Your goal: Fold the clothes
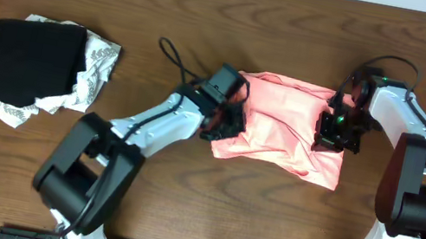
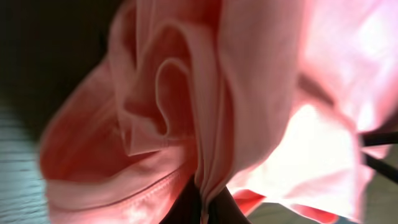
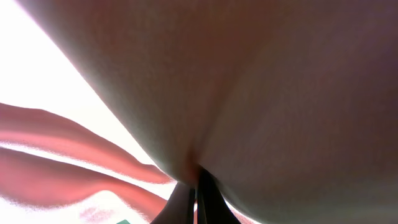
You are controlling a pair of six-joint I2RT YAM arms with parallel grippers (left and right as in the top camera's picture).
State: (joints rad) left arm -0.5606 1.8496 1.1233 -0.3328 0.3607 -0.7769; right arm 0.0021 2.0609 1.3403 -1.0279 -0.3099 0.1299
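Wooden table [image 1: 215,6]: brown grain, fills the overhead view.

Left arm [image 1: 151,122]: reaches from the lower centre-left up and to the right, ending at the shirt's left edge. Right arm [image 1: 409,128]: rises along the right side, then bends back toward the shirt's right edge.

T-shirt [image 1: 286,128]: salmon-pink, lying right of table centre between the two arms. It is bunched and creased, roughly rectangular, with its lower edge running down to the right. No lettering can be seen.

Black garment [image 1: 35,57]: folded, at the far left of the table, well apart from the shirt. White cloth [image 1: 99,64]: grey-patterned, crumpled under and beside the black garment, showing at its right and lower edges.

Left gripper [image 1: 229,121]: on the shirt's left edge. Its wrist view shows the fingers closed tight on a pleat of gathered pink fabric, with folds fanning out above the pinch.

Right gripper [image 1: 335,134]: on the shirt's right edge. Its wrist view shows the dark fingers pressed together on pink fabric, which fills nearly the whole view.
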